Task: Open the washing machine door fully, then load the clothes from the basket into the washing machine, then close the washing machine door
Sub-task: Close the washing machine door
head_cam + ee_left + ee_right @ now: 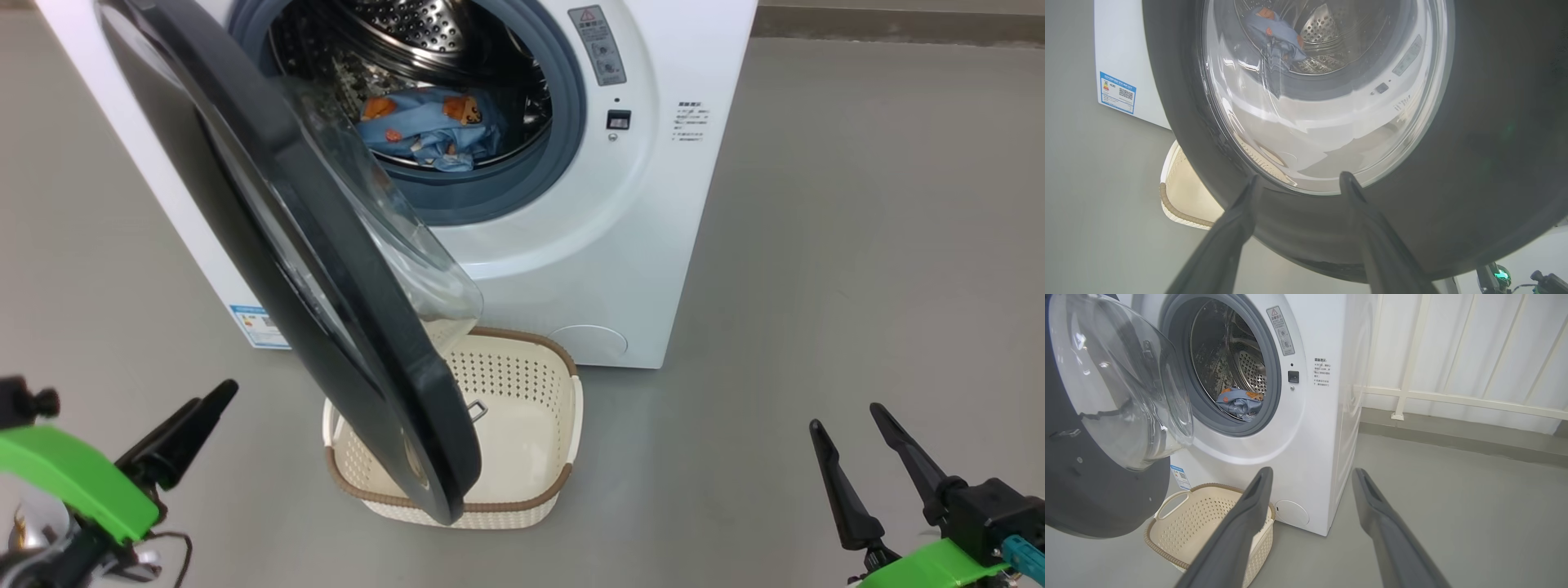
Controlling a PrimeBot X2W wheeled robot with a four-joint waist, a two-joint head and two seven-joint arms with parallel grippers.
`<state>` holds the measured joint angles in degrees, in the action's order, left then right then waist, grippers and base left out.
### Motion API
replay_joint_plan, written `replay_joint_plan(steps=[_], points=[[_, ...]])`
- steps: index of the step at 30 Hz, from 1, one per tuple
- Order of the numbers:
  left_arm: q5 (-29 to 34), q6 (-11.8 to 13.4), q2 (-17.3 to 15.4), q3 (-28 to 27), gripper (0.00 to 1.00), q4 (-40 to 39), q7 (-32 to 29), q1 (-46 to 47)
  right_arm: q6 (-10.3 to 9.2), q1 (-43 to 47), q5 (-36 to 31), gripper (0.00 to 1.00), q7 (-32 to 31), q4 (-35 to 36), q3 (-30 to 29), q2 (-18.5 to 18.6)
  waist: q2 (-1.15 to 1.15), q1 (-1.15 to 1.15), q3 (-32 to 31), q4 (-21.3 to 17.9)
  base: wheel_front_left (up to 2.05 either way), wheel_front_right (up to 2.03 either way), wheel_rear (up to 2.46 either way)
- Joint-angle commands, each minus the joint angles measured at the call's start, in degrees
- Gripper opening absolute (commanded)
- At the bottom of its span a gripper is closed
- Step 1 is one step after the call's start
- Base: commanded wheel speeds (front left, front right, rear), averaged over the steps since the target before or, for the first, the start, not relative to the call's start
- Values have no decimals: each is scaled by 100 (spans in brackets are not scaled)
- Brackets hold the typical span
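One washing machine door (335, 286) ajar, clothes (424, 131) inside drum (408, 33)

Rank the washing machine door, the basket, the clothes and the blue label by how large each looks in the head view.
1. washing machine door, angled toward the camera, so nearness enlarges it.
2. basket, partly hidden behind the door.
3. clothes in the drum.
4. blue label, smallest.

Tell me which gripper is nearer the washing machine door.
Left. The left gripper is close to the outer face of the washing machine door, by its lower rim. The right gripper is well off on the other side, beyond the basket.
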<state>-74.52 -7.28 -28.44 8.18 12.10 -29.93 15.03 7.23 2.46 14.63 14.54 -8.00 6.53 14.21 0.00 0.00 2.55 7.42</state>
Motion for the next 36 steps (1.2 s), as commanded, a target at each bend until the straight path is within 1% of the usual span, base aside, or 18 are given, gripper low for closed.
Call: replay_joint_plan(steps=[1, 2, 3, 9, 11, 17, 20, 22, 25, 31, 36], points=[[107, -21, -301, -171, 100, -102, 396, 56, 25, 14, 41, 100, 46, 142, 43, 128, 0, 0, -6, -42, 0, 0, 0], [107, -21, -301, -171, 100, -102, 396, 56, 25, 14, 41, 100, 46, 142, 43, 128, 0, 0, -6, -42, 0, 0, 0], [165, -21, -327, -93, 100, -100, 582, 10, 25, 20, 39, 100, 46, 149, 34, 127, 0, 0, -6, -55, 0, 0, 0], [454, -21, -451, 399, 100, -12, 1862, -225, 25, 35, 33, 100, 46, 153, -6, 128, 0, 0, -18, -154, 0, 0, 0], [626, -21, -528, 603, 100, 15, 2349, -306, 25, 44, 31, 100, 46, 159, -20, 124, 0, 0, -21, -194, 0, 0, 0], [884, -21, -631, 1154, 100, 251, 3781, -518, 25, 93, 28, 100, 46, 168, -75, 119, 0, 0, -49, -309, 0, 0, 0], [1065, -21, -675, 1371, 100, 467, 4292, -554, 25, 128, 30, 100, 46, 170, -127, 123, 0, 0, -59, -354, 0, 0, 0], [1239, -21, -681, 1465, 100, 591, 4427, -558, 25, 146, 27, 100, 46, 180, -155, 126, 0, 0, -58, -383, 0, 0, 0], [1534, -21, -587, 1364, 100, 706, 4485, -558, 25, 159, 30, 100, 46, 188, -200, 141, 0, 0, -60, -429, 0, 0, 0], [2693, -21, -156, 595, 100, 497, 4491, -844, 25, 189, 23, 100, 46, 200, -250, 139, 0, 0, -89, -561, 0, 0, 0], [3622, -21, 176, 162, 100, 291, 4492, -1204, 25, 207, 28, 100, 46, 191, -268, 137, 0, 0, -123, -713, 0, 0, 0]])
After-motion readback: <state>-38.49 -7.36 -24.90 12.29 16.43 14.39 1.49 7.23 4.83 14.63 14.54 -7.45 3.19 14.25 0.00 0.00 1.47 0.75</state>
